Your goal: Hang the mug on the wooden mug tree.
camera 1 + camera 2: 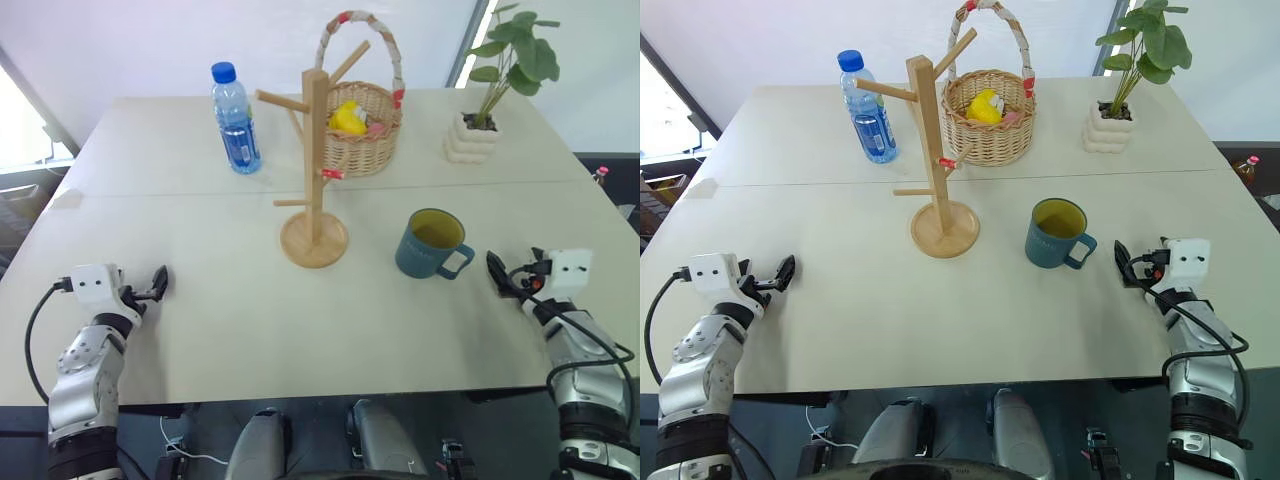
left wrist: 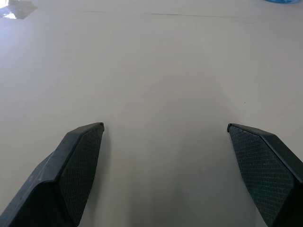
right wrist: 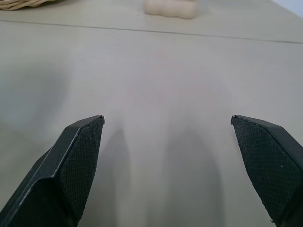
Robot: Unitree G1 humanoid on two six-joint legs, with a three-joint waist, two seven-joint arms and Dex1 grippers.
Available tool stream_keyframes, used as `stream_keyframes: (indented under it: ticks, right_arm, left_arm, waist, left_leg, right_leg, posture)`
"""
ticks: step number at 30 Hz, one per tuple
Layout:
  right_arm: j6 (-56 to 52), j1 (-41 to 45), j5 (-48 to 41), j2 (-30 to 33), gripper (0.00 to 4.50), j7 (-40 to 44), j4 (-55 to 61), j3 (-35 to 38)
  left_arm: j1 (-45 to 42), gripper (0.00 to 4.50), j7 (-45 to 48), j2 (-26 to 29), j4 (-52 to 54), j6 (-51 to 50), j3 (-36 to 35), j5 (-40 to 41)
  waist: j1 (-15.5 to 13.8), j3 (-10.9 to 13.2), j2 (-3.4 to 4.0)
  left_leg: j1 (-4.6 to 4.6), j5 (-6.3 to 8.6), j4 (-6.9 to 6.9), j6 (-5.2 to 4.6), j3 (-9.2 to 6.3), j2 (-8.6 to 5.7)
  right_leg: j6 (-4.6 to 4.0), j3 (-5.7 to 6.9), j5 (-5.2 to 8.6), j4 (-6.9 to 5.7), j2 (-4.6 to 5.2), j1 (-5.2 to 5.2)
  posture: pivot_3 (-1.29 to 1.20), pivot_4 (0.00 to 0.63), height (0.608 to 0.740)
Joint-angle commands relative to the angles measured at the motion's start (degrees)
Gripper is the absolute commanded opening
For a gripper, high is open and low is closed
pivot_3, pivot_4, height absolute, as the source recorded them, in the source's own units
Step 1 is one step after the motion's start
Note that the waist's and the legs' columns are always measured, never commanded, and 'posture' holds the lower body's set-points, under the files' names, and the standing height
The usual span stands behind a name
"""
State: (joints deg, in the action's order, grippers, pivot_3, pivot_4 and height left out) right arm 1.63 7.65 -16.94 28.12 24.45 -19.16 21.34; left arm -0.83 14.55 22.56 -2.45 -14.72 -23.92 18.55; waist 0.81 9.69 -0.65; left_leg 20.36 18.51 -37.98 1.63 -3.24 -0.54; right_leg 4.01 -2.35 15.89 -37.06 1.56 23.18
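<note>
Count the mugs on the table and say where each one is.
1. The teal mug stands upright on the table, right of the wooden mug tree, near the right gripper. Nothing hangs on the pegs.

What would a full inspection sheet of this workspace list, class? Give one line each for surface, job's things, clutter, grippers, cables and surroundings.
Surface: pale table, seam across.
Job's things: mug upright, handle toward the right gripper; wooden mug tree left of it, apart, pegs bare.
Clutter: water bottle, wicker basket holding a yellow item, potted plant.
Grippers: left gripper open, empty; right gripper open, empty.
Cables: black cables along both forearms.
Surroundings: white wall behind.
</note>
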Motion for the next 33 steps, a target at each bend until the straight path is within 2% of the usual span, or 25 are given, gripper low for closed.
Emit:
stream_keyframes:
  ticks: [1,12,17,23,28,33]
  right_arm:
    - [1.23,0.56,0.18,0.35,4.45,-0.30,0.87,0.68]
    - [0.68,-2.94,-0.78,0.92,4.45,-0.44,4.50,2.14]
    - [-0.37,-8.74,-2.26,0.52,4.45,-1.09,11.12,4.67]
    - [-2.82,-19.71,-2.89,-0.45,4.45,-1.22,24.56,5.52]
    - [-5.91,-28.21,-2.79,-2.68,4.45,-0.62,37.37,1.43]
    - [-7.89,-26.45,0.95,-8.37,4.45,-6.81,43.13,-4.28]
  left_arm:
    - [-0.10,4.50,-0.44,0.24,1.06,-0.01,-1.05,0.41]
    - [-0.76,4.50,3.06,-0.24,5.77,-2.27,3.74,1.28]
    - [-3.34,4.50,9.97,-0.26,9.15,-2.15,11.53,1.49]
    - [-7.86,4.50,20.70,-0.01,9.45,-1.03,22.19,0.87]
    - [-11.13,4.50,30.60,0.12,10.27,-1.65,28.99,2.92]
    - [-12.57,4.50,37.50,1.22,11.72,-1.82,33.26,3.41]
  waist:
    - [0.00,0.00,0.00]
    - [-0.25,0.00,-0.01]
    - [-0.36,0.00,0.00]
    - [0.07,-0.03,0.05]
    - [0.06,-0.04,0.07]
    - [0.10,-0.05,0.10]
  left_leg:
    - [0.00,0.00,0.00,0.00,0.00,0.00]
    - [0.03,0.00,0.00,0.00,-0.01,-0.01]
    - [0.05,0.00,0.00,0.00,-0.01,-0.01]
    - [0.03,0.00,0.01,0.00,-0.01,-0.01]
    - [0.00,0.00,0.00,0.00,-0.01,0.01]
    - [-0.01,0.00,-0.02,0.00,-0.02,0.03]
  right_leg:
    - [0.00,0.00,0.00,0.00,0.00,0.00]
    - [0.00,0.00,0.00,0.02,0.01,0.00]
    - [0.00,0.00,0.00,0.06,0.02,-0.01]
    - [0.00,0.00,0.00,0.05,-0.01,-0.03]
    - [-0.01,-0.02,0.01,0.02,-0.07,-0.03]
    - [-0.02,-0.02,0.02,0.01,-0.11,-0.02]
  posture:
    - [0.00,0.150,0.740]
    - [0.00,0.150,0.740]
    - [0.00,0.150,0.740]
    - [0.00,0.150,0.740]
    - [0.00,0.150,0.740]
    - [0.00,0.150,0.740]
